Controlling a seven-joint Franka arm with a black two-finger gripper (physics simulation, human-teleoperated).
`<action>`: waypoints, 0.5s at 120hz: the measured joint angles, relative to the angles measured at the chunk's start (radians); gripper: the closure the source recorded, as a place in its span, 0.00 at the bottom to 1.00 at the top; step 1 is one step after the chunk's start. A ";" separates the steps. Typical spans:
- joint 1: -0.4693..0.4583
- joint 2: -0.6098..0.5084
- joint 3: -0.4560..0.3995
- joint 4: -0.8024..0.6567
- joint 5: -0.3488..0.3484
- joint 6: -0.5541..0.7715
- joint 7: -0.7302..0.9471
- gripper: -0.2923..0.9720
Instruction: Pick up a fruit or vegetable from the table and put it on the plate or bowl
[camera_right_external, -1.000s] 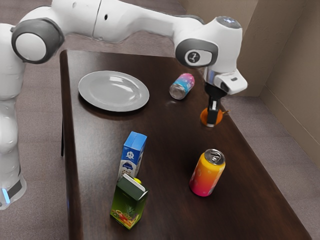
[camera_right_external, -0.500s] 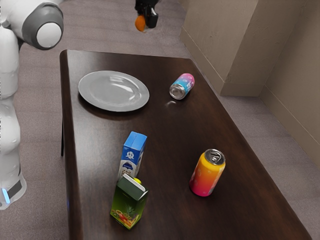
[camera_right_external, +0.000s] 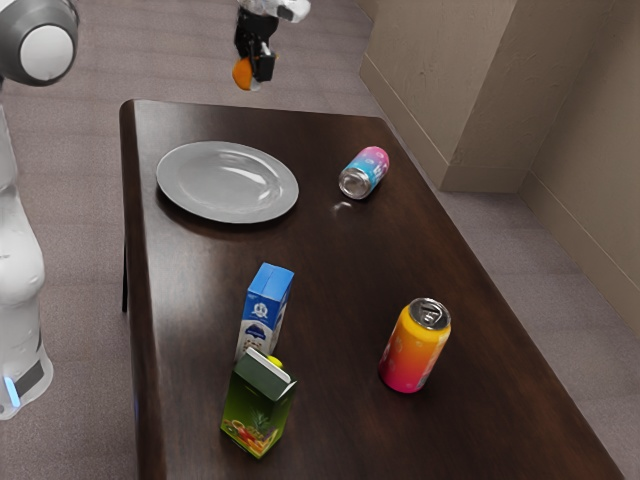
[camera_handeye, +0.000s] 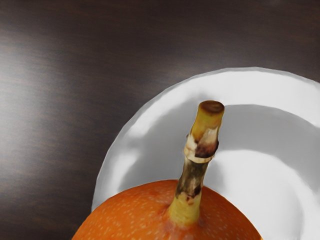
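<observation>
Since half a second ago the claw (camera_right_external: 252, 70) has carried the orange fruit (camera_right_external: 241, 74) toward the exterior view's left and slightly lower; a second ago it was down at the surface (camera_right_external: 350, 270) beside the lying can (camera_right_external: 363, 172). It now hangs high in the air, pinching the fruit between its black fingers, with the orange skin bulging out at one side of them.

From the hand's camera the fruit (camera_handeye: 165, 217) sits directly under the claw, stem (camera_handeye: 199, 150) pointing away from it, and the grey plate (camera_handeye: 265, 85) lies far below. Its rim curves just beneath the fruit, with dark wood beyond, so the claw seems to be over the plate's edge, not its middle.

The step in hand is the carry to the plate (camera_right_external: 227, 180). To do it well, I would:
- bring the claw on until the plate's flat centre is straight beneath the fruit;
- come down slowly and keep the pinch firm;
- let go only when the fruit is nearly touching, since a round thing dropped from this height would likely bounce or roll off.
</observation>
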 joint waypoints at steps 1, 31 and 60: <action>-0.003 -0.001 -0.001 -0.007 0.000 0.003 0.000 0.54; -0.021 -0.018 -0.016 -0.247 0.002 0.152 0.009 0.55; -0.024 -0.052 -0.040 -0.305 -0.001 0.223 0.012 0.38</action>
